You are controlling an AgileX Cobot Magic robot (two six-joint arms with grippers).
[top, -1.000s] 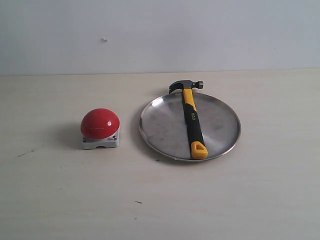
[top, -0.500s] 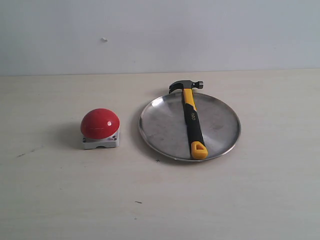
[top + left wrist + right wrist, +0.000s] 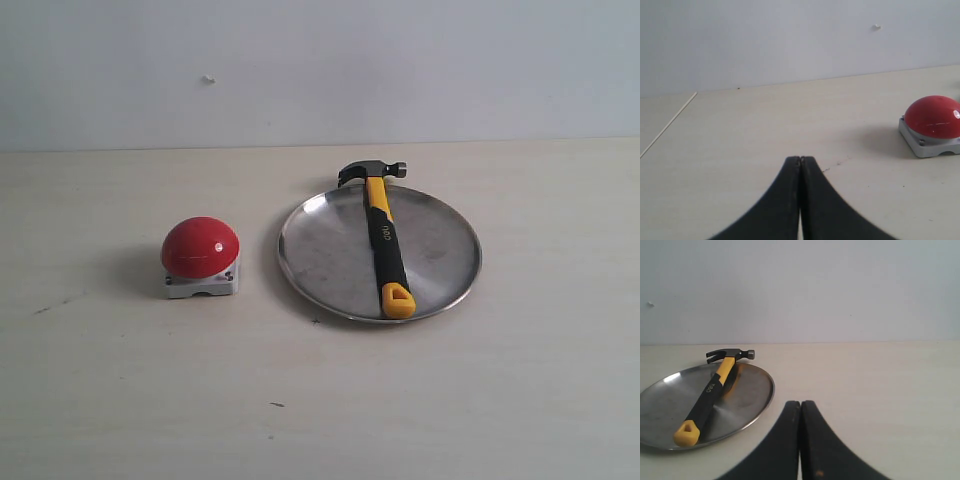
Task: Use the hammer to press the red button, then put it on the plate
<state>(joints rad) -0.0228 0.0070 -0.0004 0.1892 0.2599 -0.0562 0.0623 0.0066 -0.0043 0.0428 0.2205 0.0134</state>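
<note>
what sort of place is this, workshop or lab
Probably a lab test bench, not a workshop: a pale tabletop against a plain white wall, set with a glossy red dome button on a grey-white base and a yellow-and-black claw hammer on a round silver metal plate.

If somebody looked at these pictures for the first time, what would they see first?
Probably the shiny red button, sitting alone on the pale table at the left. Next, the yellow-and-black hammer lying across the big silver plate to its right.
</note>
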